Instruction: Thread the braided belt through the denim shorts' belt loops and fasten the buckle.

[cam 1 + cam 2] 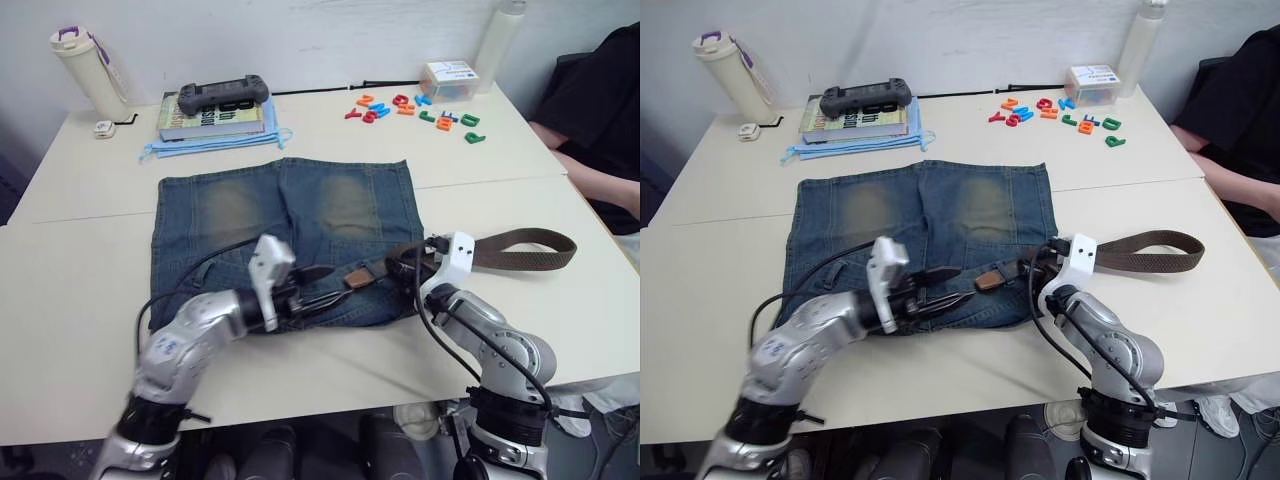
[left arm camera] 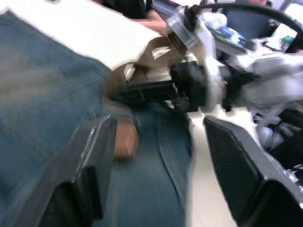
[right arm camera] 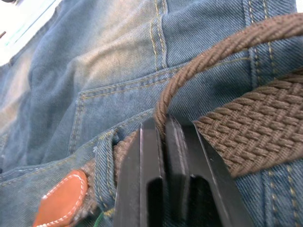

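The braided belt [image 1: 525,250] runs along the waistband of the denim shorts [image 1: 285,235] near the worktop's front edge, its tan tip [image 3: 61,198] just ahead of the open left pincer [image 1: 958,288], while the right pincer [image 3: 163,142] pinches the strap.

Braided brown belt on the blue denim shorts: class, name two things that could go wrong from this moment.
1. The right gripper pinches only a twisted edge of the braided brown belt, so it may slip out when fed.
2. The left gripper stands open beside the tan leather tip, which has just cleared a denim belt loop; closing badly could bunch the blue denim shorts.
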Controlling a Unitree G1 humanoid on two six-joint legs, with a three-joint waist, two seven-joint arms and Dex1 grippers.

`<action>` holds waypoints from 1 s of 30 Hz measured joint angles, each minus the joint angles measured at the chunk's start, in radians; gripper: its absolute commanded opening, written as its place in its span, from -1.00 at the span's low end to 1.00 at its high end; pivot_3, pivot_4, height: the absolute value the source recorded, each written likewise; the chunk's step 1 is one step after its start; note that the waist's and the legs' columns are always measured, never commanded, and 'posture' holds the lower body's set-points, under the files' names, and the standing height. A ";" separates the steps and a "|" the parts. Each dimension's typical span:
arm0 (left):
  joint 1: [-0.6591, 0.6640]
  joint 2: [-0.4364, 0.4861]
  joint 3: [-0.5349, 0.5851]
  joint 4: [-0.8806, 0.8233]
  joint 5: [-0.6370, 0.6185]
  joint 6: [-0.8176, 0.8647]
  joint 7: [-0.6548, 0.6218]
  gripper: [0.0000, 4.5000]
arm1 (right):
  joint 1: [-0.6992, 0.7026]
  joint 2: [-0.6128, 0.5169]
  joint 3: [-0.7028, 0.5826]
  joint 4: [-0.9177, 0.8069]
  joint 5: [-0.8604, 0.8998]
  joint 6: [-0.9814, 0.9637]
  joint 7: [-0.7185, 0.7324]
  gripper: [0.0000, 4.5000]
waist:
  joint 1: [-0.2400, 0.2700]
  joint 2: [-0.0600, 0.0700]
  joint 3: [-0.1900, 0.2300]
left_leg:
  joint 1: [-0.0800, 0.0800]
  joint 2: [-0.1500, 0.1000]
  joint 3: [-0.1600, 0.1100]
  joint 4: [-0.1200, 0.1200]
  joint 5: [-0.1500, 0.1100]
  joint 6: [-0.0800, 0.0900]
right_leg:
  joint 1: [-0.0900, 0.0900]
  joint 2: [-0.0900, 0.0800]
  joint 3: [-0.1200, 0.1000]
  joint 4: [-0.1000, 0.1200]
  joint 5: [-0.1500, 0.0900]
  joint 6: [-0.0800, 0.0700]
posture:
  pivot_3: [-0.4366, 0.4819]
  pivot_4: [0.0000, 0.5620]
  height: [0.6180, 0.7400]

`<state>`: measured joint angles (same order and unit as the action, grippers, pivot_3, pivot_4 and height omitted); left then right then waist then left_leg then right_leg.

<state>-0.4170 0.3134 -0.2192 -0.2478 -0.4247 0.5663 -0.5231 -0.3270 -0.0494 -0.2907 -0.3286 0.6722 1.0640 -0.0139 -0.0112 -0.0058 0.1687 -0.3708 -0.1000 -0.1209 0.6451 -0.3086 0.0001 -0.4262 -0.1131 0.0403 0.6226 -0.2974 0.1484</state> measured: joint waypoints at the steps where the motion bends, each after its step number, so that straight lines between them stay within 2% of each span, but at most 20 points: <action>1: -0.044 0.007 -0.048 0.033 0.089 -0.056 0.021 0.45 | 0.000 0.000 0.000 -0.001 0.002 0.004 -0.002 -1.00 | 0.000 0.000 0.000 | 0.000 0.001 0.000 0.000 0.000 0.000 | 0.000 0.001 0.000 0.000 0.000 0.000 | -0.05 -0.47 1.00; 4: -0.091 0.032 -0.135 0.103 0.287 -0.226 0.047 0.45 | 0.000 0.001 0.000 -0.003 0.011 0.007 -0.010 -1.00 | -0.003 0.000 0.000 | 0.000 0.002 0.002 -0.001 0.000 -0.001 | -0.001 0.002 0.001 0.000 0.000 0.000 | -0.05 -0.47 1.00; 6: -0.093 0.081 -0.199 0.154 0.422 -0.367 0.051 0.45 | 0.000 0.001 -0.001 -0.005 0.016 0.008 -0.020 -1.00 | -0.004 0.000 0.000 | 0.000 0.003 0.002 -0.001 -0.001 -0.001 | -0.001 0.002 0.001 0.000 0.000 0.000 | -0.05 -0.47 1.00; 7: -0.091 0.093 -0.211 0.170 0.456 -0.408 0.048 0.45 | 0.001 0.001 -0.002 -0.007 0.017 0.009 -0.025 -1.00 | -0.003 0.000 0.000 | 0.000 0.003 0.002 -0.001 -0.001 -0.001 | -0.001 0.002 0.001 0.000 0.000 0.000 | -0.05 -0.47 1.00; 16: -0.090 0.117 -0.214 0.232 0.539 -0.538 -0.039 0.45 | -0.001 0.002 -0.008 -0.015 0.019 0.014 -0.052 -1.00 | 0.007 0.000 0.000 | 0.000 0.003 0.002 0.000 -0.001 -0.001 | -0.001 0.002 0.001 0.000 0.000 0.000 | -0.05 -0.47 1.00; 21: -0.107 0.074 -0.233 0.344 0.636 -0.602 -0.003 0.45 | -0.001 0.021 -0.006 -0.027 0.018 0.016 -0.084 -1.00 | 0.008 0.000 0.000 | 0.000 0.003 0.002 0.001 -0.001 -0.001 | -0.001 0.002 0.001 0.001 0.000 0.000 | -0.05 -0.47 1.00; 27: -0.145 -0.004 -0.230 0.466 0.697 -0.689 0.072 0.45 | 0.013 0.032 -0.003 -0.055 0.016 0.016 -0.118 -1.00 | 0.011 0.000 -0.001 | 0.000 0.002 0.001 0.002 0.000 -0.001 | -0.001 0.001 0.001 0.003 0.000 0.000 | -0.05 -0.47 1.00; 30: -0.148 -0.009 -0.228 0.488 0.703 -0.723 0.074 0.10 | 0.021 0.042 0.000 -0.064 0.016 0.014 -0.127 -1.00 | 0.011 0.000 -0.001 | 0.001 0.002 0.001 0.002 0.000 -0.001 | -0.001 0.001 0.001 0.004 0.000 0.000 | -0.05 -0.47 1.00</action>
<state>-0.5645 0.3045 -0.4468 0.2404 0.2787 -0.1565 -0.4490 -0.3064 -0.0076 -0.2902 -0.3924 0.6886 1.0781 -0.1405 -0.0006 -0.0057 0.1680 -0.3701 -0.0980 -0.1194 0.6474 -0.3089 -0.0010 -0.4267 -0.1119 0.0413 0.6262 -0.2971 0.1481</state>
